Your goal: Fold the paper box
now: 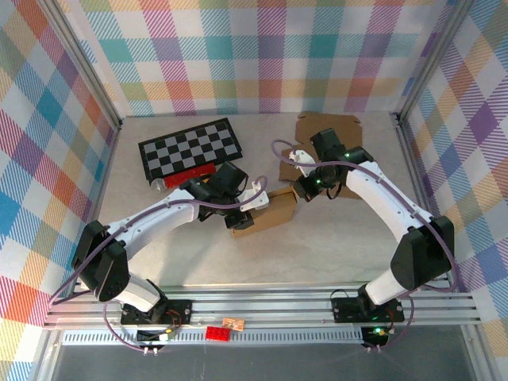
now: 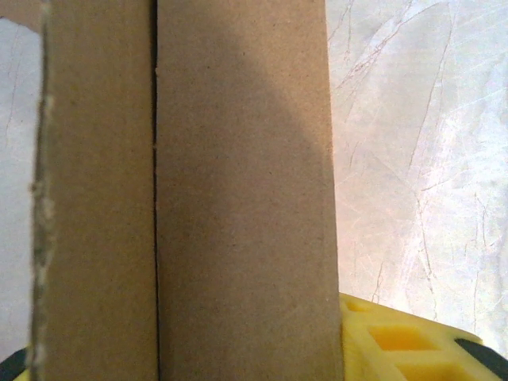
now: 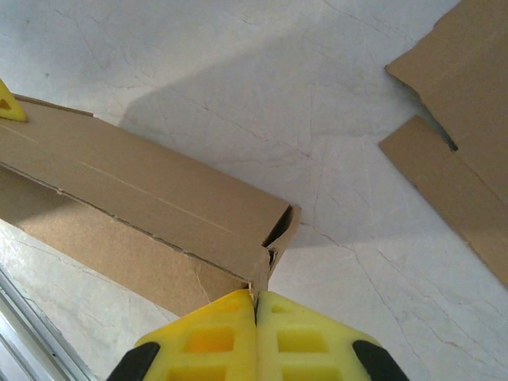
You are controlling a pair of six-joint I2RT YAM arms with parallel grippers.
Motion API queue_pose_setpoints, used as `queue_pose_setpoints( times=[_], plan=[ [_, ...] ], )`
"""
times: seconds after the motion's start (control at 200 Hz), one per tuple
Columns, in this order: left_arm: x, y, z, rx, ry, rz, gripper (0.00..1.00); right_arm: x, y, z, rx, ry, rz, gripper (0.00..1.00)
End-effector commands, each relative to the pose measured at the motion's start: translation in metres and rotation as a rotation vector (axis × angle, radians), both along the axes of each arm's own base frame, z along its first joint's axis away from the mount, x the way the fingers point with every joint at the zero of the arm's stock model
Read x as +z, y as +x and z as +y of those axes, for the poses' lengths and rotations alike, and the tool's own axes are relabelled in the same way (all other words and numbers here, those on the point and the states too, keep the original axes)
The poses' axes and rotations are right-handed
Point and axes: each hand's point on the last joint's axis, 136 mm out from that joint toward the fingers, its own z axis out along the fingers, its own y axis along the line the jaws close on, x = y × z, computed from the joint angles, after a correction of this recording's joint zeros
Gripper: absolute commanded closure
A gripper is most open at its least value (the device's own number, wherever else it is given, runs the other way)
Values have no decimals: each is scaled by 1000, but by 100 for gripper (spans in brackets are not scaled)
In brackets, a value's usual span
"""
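The brown paper box (image 1: 266, 211) lies on its side mid-table as a long, partly folded sleeve. My left gripper (image 1: 255, 198) holds its left end. In the left wrist view the box (image 2: 238, 198) sits between the jaws, with one yellow finger (image 2: 393, 340) against its right side. My right gripper (image 1: 302, 189) is at the box's right end. In the right wrist view its pads meet (image 3: 255, 303), pinching the thin corner edge of the box (image 3: 159, 214) beside the open end flap (image 3: 282, 230).
Flat cardboard pieces (image 1: 325, 127) lie at the back right, seen close in the right wrist view (image 3: 464, 135). A checkerboard (image 1: 190, 147) with a red object (image 1: 190, 172) at its front edge lies at the back left. Plaid walls surround the table.
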Motion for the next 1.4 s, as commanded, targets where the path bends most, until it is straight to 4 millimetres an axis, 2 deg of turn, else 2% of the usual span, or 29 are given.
queue_pose_setpoints(
  times=[0.0, 0.165, 0.58, 0.76, 1.015, 1.155, 1.28, 1.395],
  plan=[
    [10, 8, -2, 23, -32, 6, 55, 4, 1, -1, -89, -23, 37, 100],
    [9, 11, -2, 36, -31, 6, 56, 3, -4, 0, -214, -19, 121, 100],
    [8, 21, -1, 75, -43, 8, 55, 11, -6, 7, -386, 16, 206, 100],
    [8, 26, 1, 94, -56, 16, 54, 4, -7, 9, -397, 18, 174, 100],
    [6, 30, 2, 122, -76, 39, 52, -9, -10, 12, -366, 38, 29, 100],
    [9, 36, 6, 158, -96, 38, 46, -11, -11, 14, -360, 40, -20, 100],
    [23, 45, 9, 223, -167, 18, 37, -14, -11, 16, -350, 15, -48, 100],
    [35, 46, 9, 257, -232, 21, 32, -17, -10, 14, -362, 2, -50, 100]
  ],
)
